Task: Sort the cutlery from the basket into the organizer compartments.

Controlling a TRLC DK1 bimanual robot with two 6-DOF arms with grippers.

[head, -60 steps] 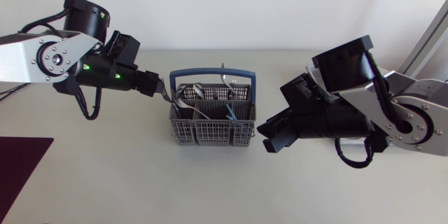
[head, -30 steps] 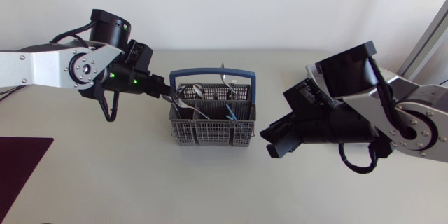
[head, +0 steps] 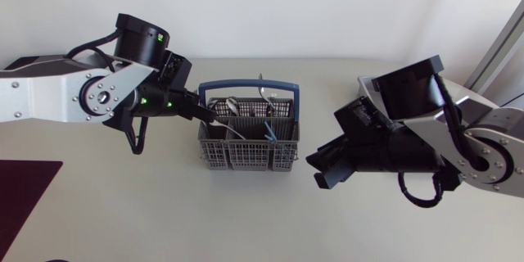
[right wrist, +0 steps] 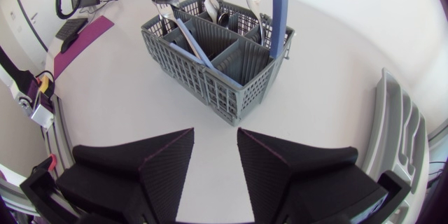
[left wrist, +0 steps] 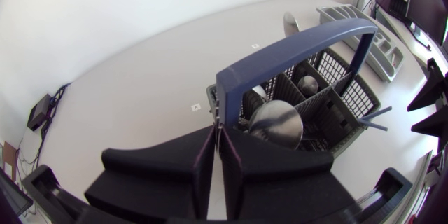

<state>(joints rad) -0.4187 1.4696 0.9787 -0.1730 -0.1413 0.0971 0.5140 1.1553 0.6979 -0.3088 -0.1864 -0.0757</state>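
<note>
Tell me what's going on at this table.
Two robot arms are working on a cutlery basket. The left end effector sits at the basket's left end, fingers drawn together beside an upright spoon. Whether it pinches anything is unclear. The right end effector hangs open and empty over the table near the basket's other end. Several pieces of cutlery stand in the basket, and the organizer lies off to the right arm's side.

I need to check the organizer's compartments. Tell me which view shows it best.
Right wrist view: the organizer lies close beside the right gripper, dividers plain. Left wrist view shows it small, beyond the basket. Head view shows only a little of it.
</note>
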